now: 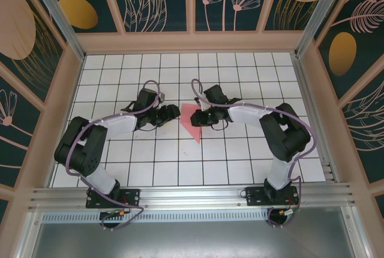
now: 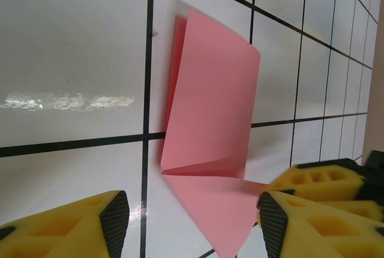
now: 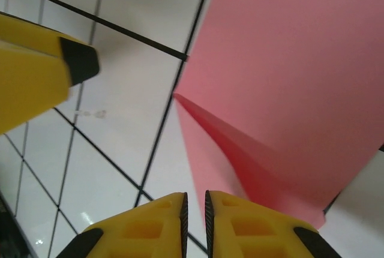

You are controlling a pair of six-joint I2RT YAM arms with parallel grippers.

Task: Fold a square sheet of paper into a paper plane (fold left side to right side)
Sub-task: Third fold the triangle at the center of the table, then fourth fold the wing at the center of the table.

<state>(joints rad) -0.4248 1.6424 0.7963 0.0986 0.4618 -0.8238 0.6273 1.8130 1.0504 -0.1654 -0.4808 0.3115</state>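
Pink paper half-folded, one flap standing up between two pincers.

From above, the paper (image 1: 193, 121) lies mid-table (image 1: 150, 174), with the left pincer (image 1: 175, 112) just beside its left edge and the right pincer (image 1: 201, 117) over its right side. At the left wrist, the left pincer (image 2: 192, 225) gapes wide and grips nothing, the raised flap just beyond its tips. At the right wrist, the right pincer (image 3: 195, 216) is almost closed with nothing seen in the slit, and the crease lies just ahead. To fold cleanly, lay edge onto edge first, then press along the crease.
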